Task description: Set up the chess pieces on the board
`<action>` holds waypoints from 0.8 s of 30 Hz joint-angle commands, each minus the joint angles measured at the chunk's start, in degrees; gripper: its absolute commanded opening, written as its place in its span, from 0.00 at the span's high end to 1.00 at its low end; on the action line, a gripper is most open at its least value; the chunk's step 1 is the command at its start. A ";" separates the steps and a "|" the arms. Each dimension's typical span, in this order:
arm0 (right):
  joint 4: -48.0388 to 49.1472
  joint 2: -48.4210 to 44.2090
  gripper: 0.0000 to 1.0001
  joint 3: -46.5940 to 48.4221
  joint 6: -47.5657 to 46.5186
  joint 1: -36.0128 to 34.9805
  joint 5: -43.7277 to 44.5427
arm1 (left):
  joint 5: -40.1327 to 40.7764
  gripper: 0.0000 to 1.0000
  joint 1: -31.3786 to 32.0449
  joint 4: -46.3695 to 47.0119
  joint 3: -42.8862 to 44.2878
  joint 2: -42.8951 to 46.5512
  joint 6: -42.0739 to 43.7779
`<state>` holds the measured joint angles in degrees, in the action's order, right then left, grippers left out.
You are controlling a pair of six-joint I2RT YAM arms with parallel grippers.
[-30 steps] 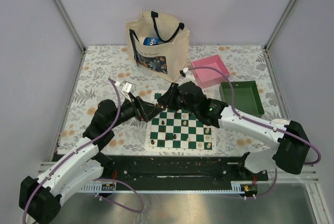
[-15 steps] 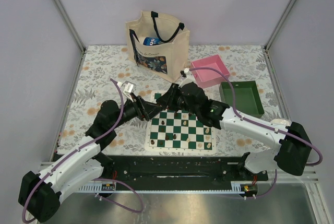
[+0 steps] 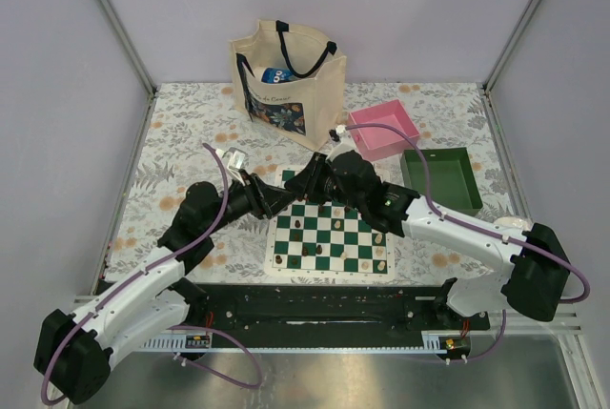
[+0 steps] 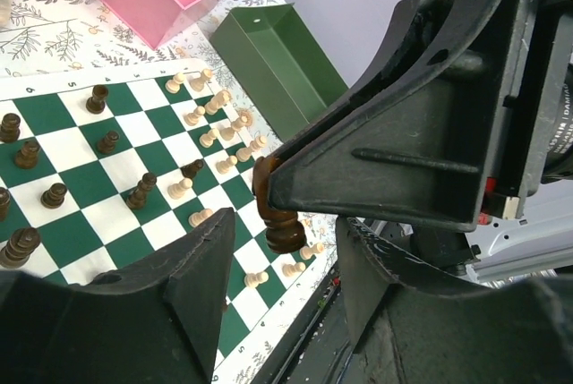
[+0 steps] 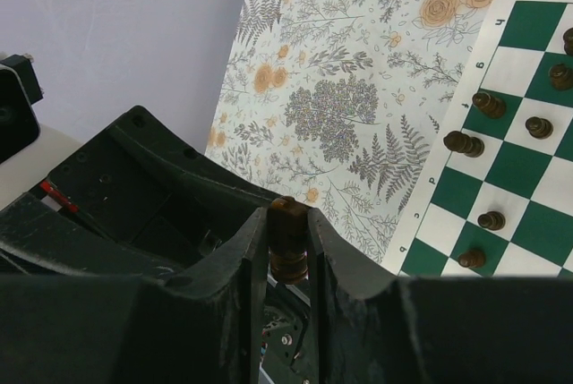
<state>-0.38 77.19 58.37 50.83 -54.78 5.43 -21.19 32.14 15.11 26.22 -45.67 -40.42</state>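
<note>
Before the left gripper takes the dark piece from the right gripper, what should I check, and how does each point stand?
1. The right gripper clamps the dark piece: ok.
2. The piece sits inside the left gripper: ok.
3. Its fingers touch the piece: not ok, gaps show on both sides.
4. Destination square on the board: cannot tell.

Green-white checked board (image 3: 345, 237), dark brown piece (image 5: 288, 241)

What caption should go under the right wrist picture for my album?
Right gripper pinches a dark chess piece near the green-and-white board.
</note>
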 commanded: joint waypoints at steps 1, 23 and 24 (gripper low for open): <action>2.93 -1.87 0.75 -0.19 0.15 0.12 -1.39 | 1.41 0.50 0.29 3.52 0.77 -0.38 1.14; 2.24 -4.23 0.50 -1.15 -4.50 0.29 -3.32 | 3.18 0.99 0.29 -6.67 4.19 0.67 9.82; 1.79 -4.67 0.50 -1.07 -5.12 0.55 -3.50 | 2.22 0.99 0.29 -7.72 4.54 0.93 11.40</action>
<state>1.50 75.57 56.23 49.10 -54.70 3.25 -18.85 32.47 10.35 26.92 -45.84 -35.51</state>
